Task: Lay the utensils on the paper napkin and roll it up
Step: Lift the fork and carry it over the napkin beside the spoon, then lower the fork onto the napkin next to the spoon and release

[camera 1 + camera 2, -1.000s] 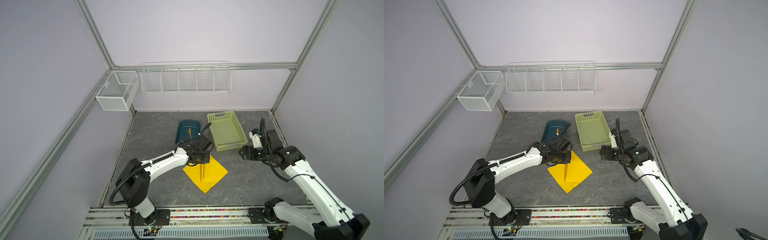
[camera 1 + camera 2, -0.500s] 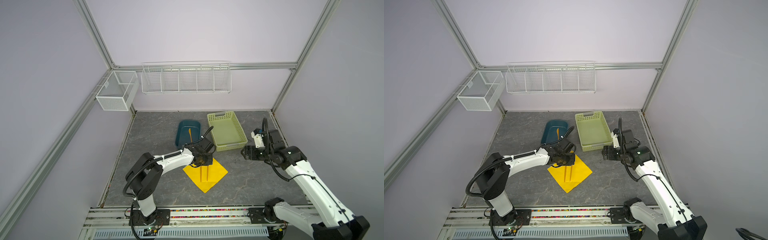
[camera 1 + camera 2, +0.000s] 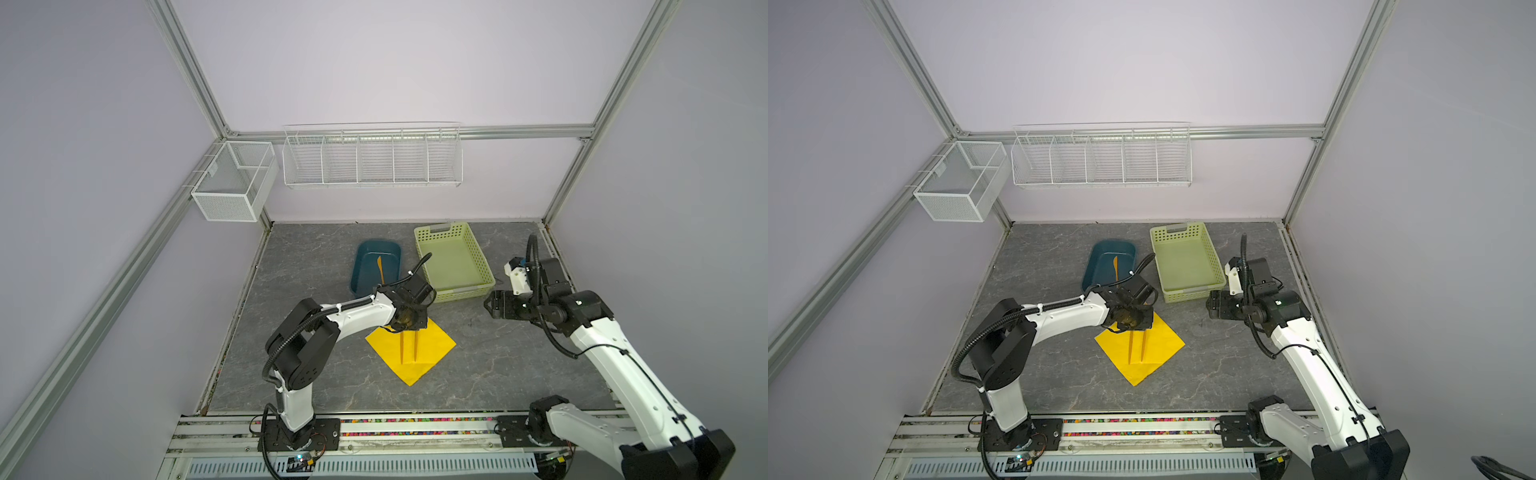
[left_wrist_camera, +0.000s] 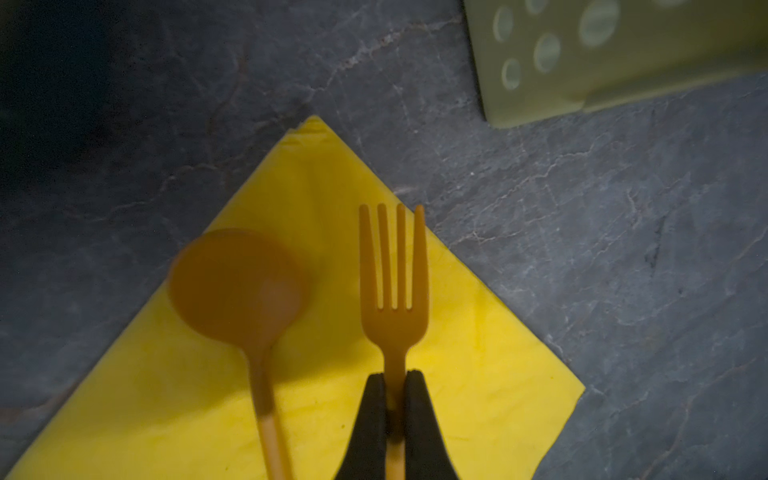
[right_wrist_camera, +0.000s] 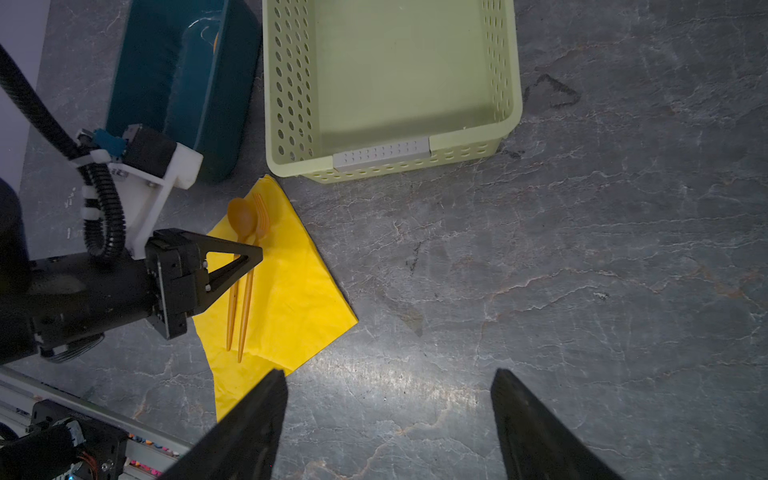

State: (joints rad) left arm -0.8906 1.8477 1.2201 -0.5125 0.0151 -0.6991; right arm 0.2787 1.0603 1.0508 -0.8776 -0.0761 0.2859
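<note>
The yellow paper napkin [image 3: 432, 347] [image 3: 1163, 347] lies as a diamond on the grey table, in front of the green basket. On it are two orange utensils side by side, the spoon [image 4: 237, 286] [image 3: 402, 347] and the fork [image 4: 392, 291] [image 3: 415, 345]. My left gripper [image 4: 394, 376] [image 3: 411, 322] is shut on the fork's neck, low over the napkin's far corner. A third orange utensil [image 3: 379, 268] [image 3: 1115, 266] lies in the dark teal tray. My right gripper [image 5: 388, 374] [image 3: 488, 305] hangs open and empty over bare table, right of the napkin.
The pale green perforated basket [image 3: 465, 293] [image 5: 374, 156] stands just behind the napkin, the teal tray [image 3: 359, 270] to its left. Two white wire racks [image 3: 372, 160] hang on the back and left walls. The rail with both arm bases [image 3: 415, 424] runs along the front edge.
My left gripper has carried the fork to the right over the napkin and lowered it beside the spoon. The right arm has barely shifted.
</note>
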